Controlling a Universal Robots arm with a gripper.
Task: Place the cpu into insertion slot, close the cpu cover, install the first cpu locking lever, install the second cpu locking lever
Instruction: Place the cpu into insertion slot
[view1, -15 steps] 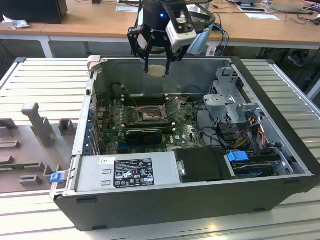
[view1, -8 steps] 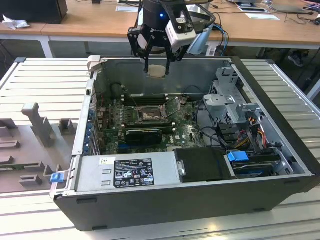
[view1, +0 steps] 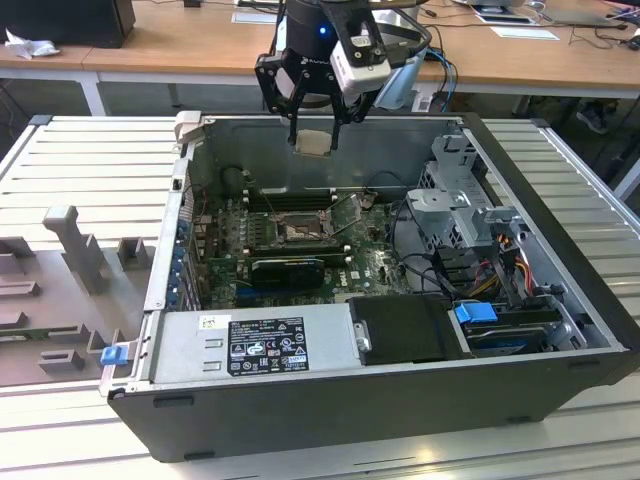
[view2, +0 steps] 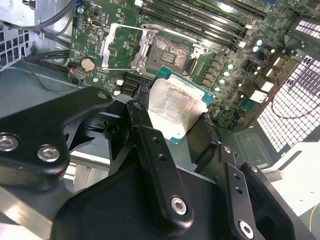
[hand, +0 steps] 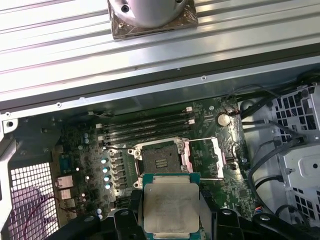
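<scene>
Above PC case (view1: 400, 410) w/ mobo (view1: 372, 266), hand (view1: 313, 141) grips cpu (hand: 171, 207); cpu cover (hand: 219, 159) open.

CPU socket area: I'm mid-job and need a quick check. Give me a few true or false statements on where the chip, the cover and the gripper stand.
1. The gripper is shut on the cpu. True.
2. The cpu is seated in the insertion slot. False: it hangs in the gripper above the motherboard, clear of the slot.
3. The cpu cover is closed over the slot. False: it is flipped open and lies beside the slot.
4. The insertion slot is empty, with its pin field exposed. True.
</scene>
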